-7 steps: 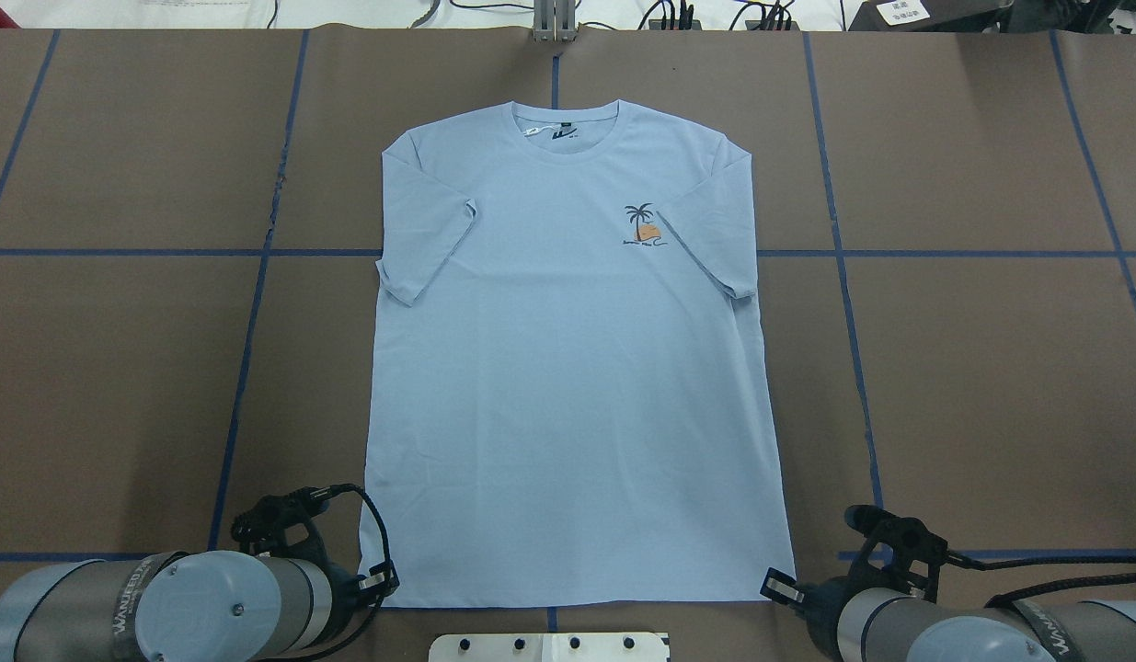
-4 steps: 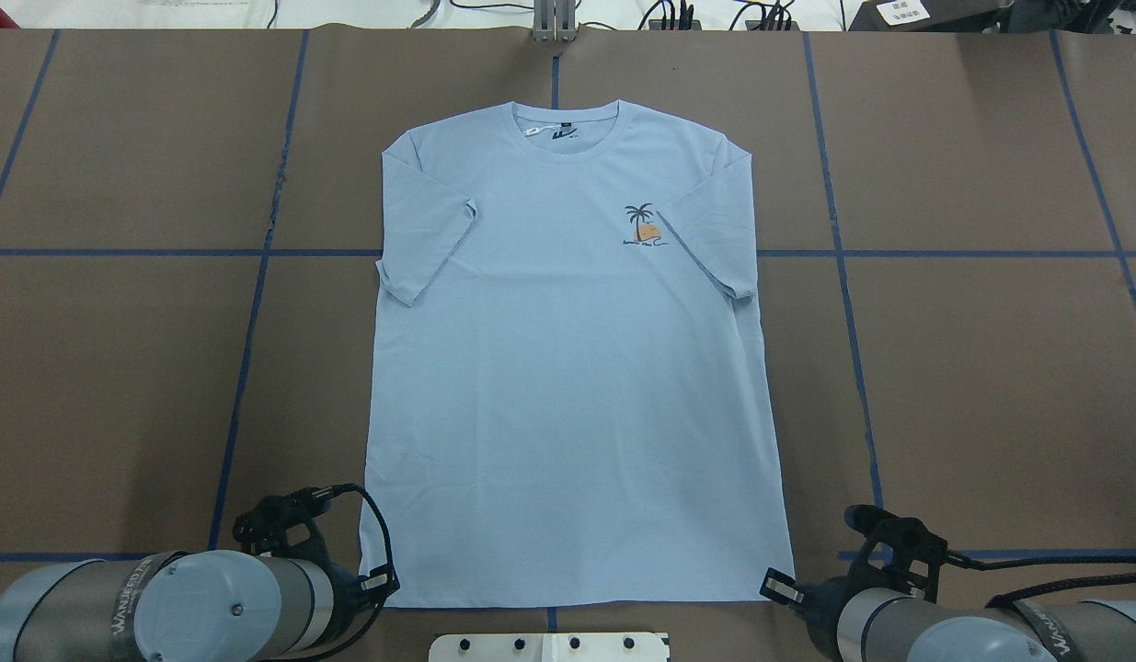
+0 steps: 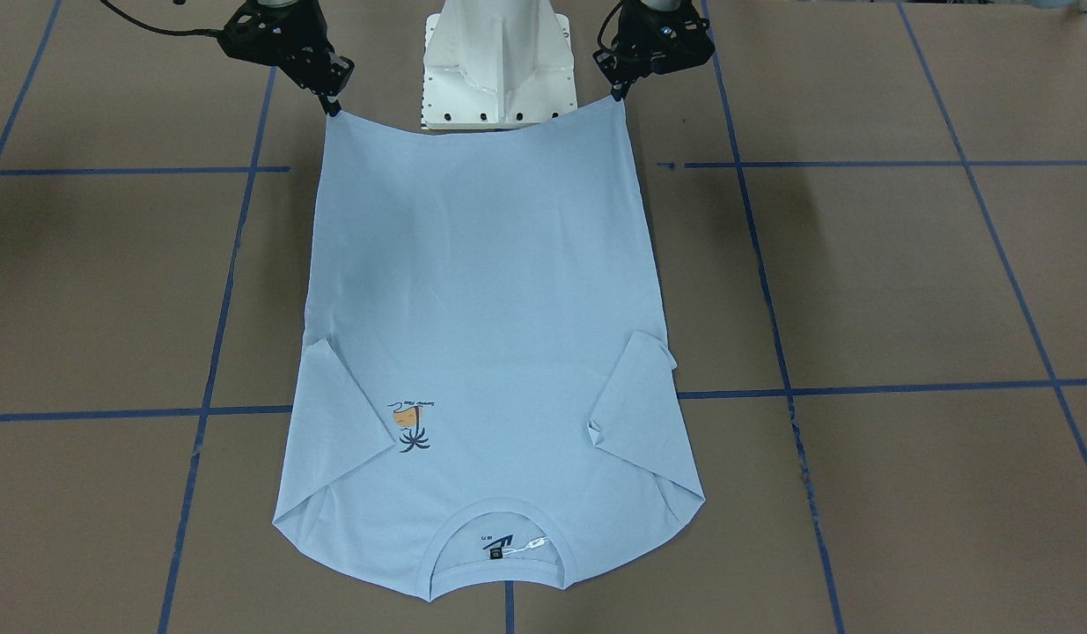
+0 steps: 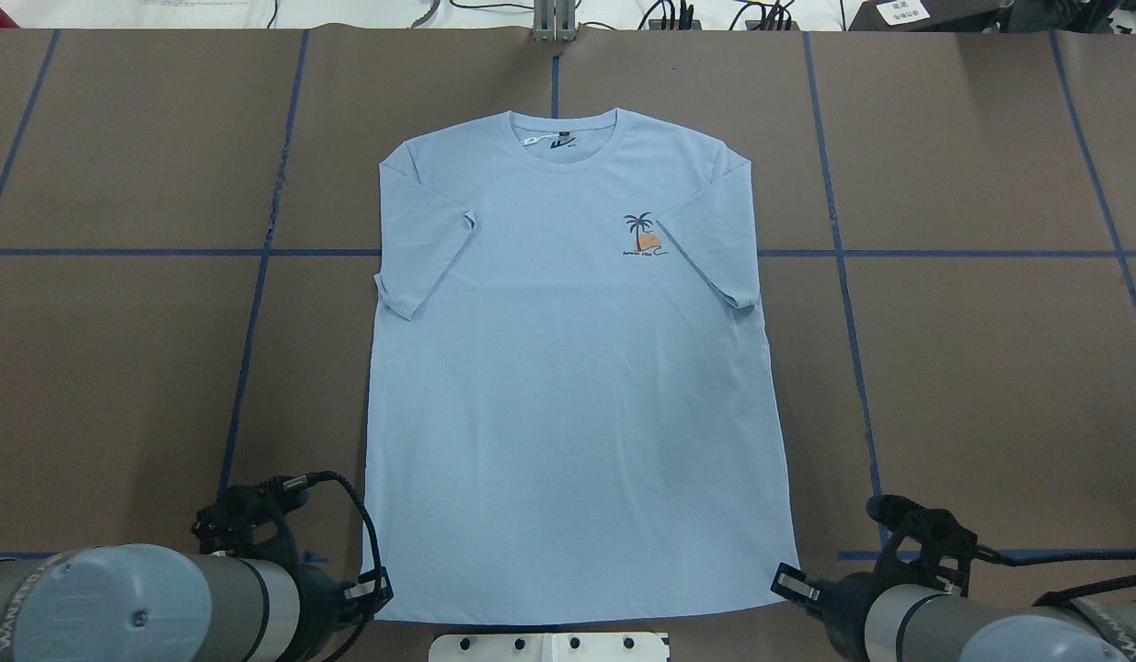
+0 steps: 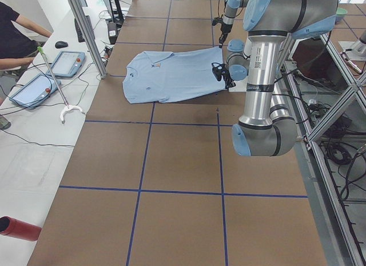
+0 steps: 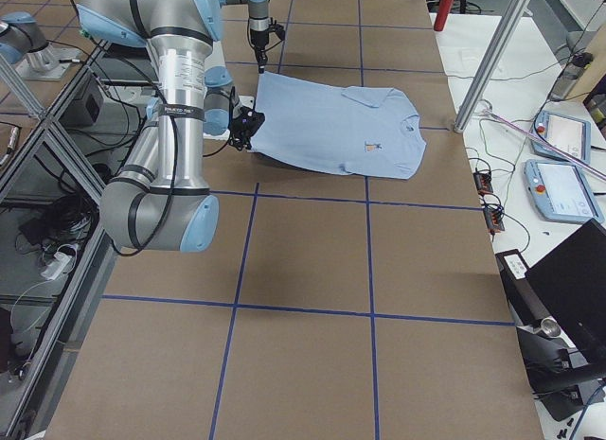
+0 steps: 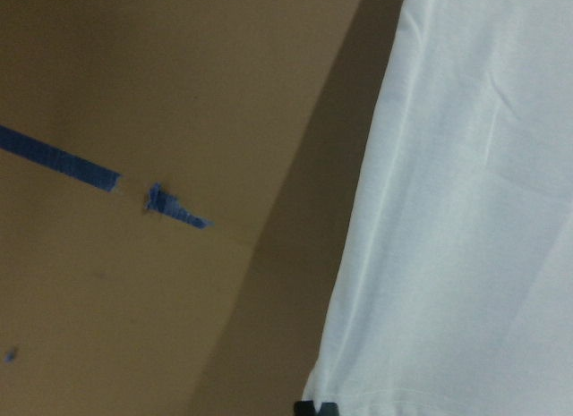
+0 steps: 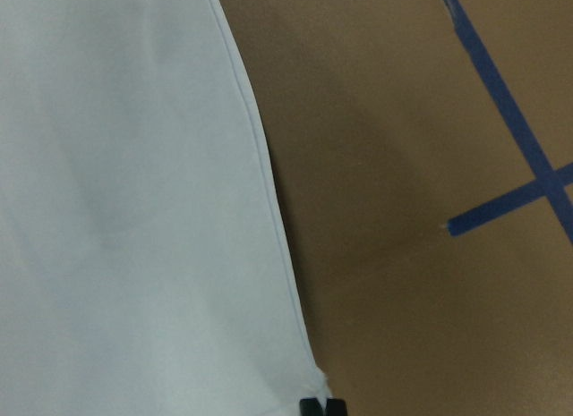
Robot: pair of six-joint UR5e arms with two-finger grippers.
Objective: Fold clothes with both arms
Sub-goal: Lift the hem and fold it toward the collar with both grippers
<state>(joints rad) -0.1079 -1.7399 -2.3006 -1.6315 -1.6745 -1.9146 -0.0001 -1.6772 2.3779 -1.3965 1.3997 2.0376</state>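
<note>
The light blue T-shirt lies face up on the brown table, collar at the far end, both sleeves folded in over the body. The palm-tree print shows on the chest. My left gripper is shut on the shirt's near left hem corner; it also shows in the front view. My right gripper is shut on the near right hem corner, also in the front view. The hem hangs raised between them, sagging in the middle. The wrist views show shirt fabric pinched at the fingertips.
The white pedestal base stands just behind the hem. Blue tape lines cross the brown table cover. A metal post stands at the far edge. Tablets and an operator are on the white side table.
Both grippers have risen with the hem corners, and the whole shirt has slid a little toward the robot. The hem is lifted off the table.
</note>
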